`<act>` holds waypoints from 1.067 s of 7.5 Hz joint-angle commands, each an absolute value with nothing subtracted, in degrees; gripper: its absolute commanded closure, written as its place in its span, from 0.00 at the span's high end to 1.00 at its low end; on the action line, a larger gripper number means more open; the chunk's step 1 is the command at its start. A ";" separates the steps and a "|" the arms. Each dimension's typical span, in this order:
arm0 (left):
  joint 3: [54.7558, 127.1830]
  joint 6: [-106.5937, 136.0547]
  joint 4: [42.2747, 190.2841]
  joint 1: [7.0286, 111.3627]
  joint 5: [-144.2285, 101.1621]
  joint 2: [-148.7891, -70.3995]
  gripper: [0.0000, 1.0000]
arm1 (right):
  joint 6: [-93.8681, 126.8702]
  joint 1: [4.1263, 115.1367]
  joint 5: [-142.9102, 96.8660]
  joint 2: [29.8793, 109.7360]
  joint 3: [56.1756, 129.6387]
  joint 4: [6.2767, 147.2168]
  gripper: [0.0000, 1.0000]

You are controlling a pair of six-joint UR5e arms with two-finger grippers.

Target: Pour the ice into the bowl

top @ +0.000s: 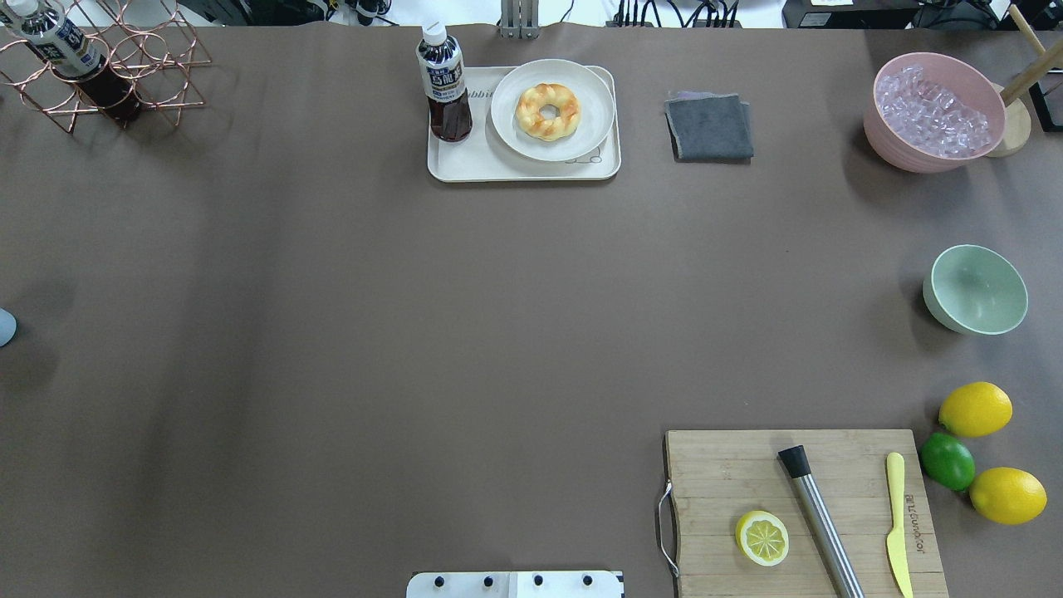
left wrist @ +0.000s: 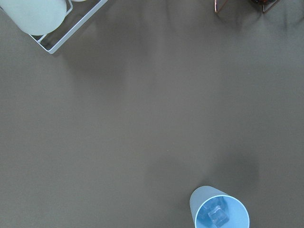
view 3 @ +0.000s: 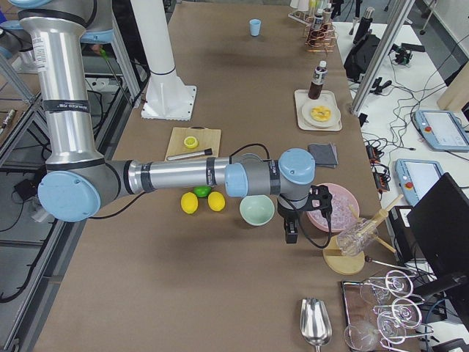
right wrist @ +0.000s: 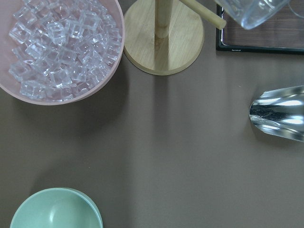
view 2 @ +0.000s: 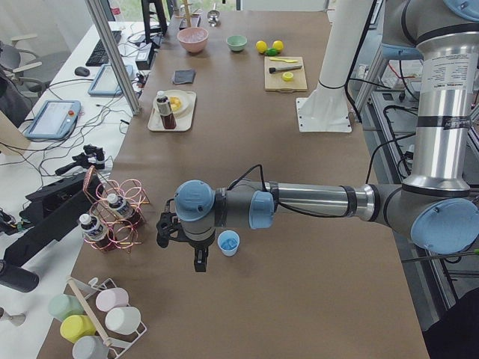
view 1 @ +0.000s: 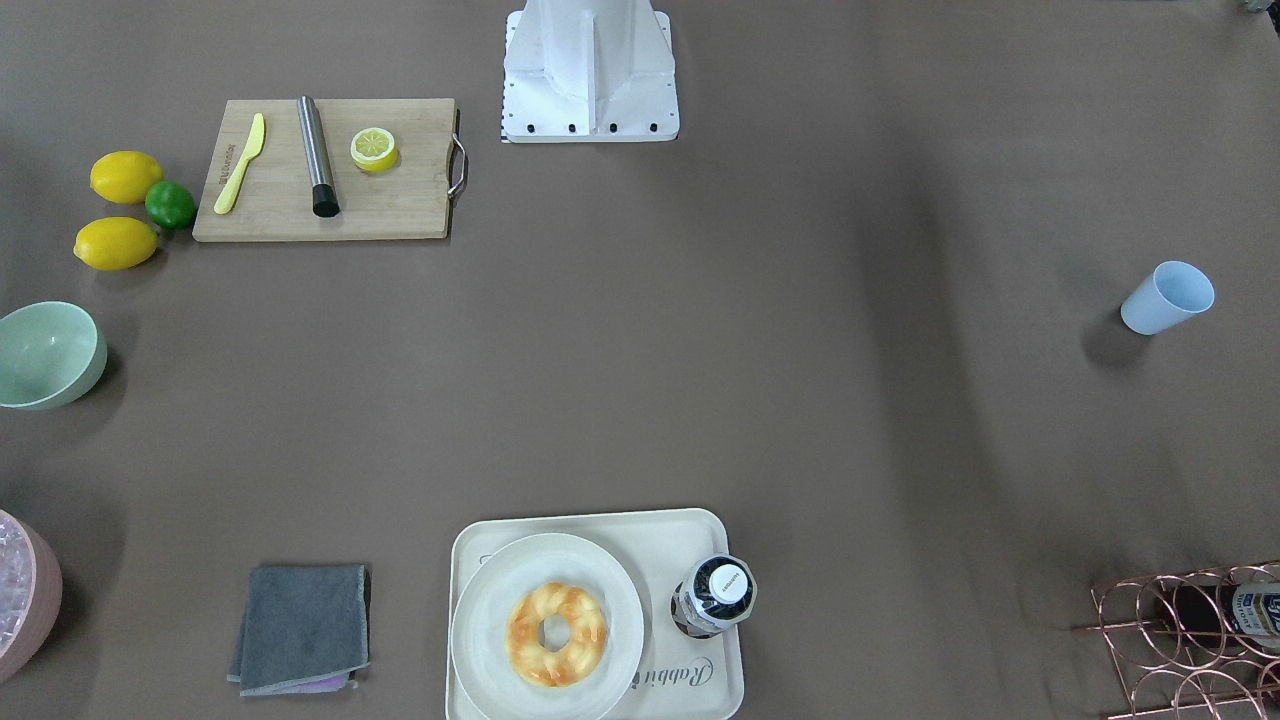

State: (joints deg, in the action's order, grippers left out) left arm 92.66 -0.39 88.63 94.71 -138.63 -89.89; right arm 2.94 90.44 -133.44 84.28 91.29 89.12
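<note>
The pale mint-green bowl (top: 976, 289) stands empty near the table's right end; it also shows in the front view (view 1: 45, 355) and the right wrist view (right wrist: 57, 211). A few clear ice cubes (left wrist: 217, 216) lie in a pale blue cup (left wrist: 219, 209), upright at the left end (view 1: 1166, 297). My left gripper (view 2: 200, 265) hangs just beside the cup (view 2: 228, 242), above the table. My right gripper (view 3: 290, 233) hangs between the bowl (view 3: 257, 210) and a pink tub. Neither gripper's fingers show in its wrist view, so I cannot tell whether either is open or shut.
A pink tub (top: 934, 112) heaped with ice stands beyond the bowl, next to a wooden stand (right wrist: 164, 42) and a metal scoop (right wrist: 280, 111). A cutting board (top: 801, 511), lemons, a tray (top: 523, 166), a grey cloth (top: 708, 124) and a copper rack (top: 100, 66) are also on the table.
</note>
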 commanded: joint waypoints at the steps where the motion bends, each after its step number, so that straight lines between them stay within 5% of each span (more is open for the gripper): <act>1: 92.64 -0.44 88.86 94.57 -138.69 -89.65 0.97 | 2.73 90.44 -133.42 84.37 91.32 89.12 0.99; 8: 96.65 10.14 88.59 94.48 -138.34 -89.30 0.97 | 4.57 87.90 -133.95 84.81 90.80 88.60 0.98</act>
State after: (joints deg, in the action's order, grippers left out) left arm 93.57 3.52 88.65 94.57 -138.62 -89.51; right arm 4.29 89.59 -133.86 84.44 91.41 89.07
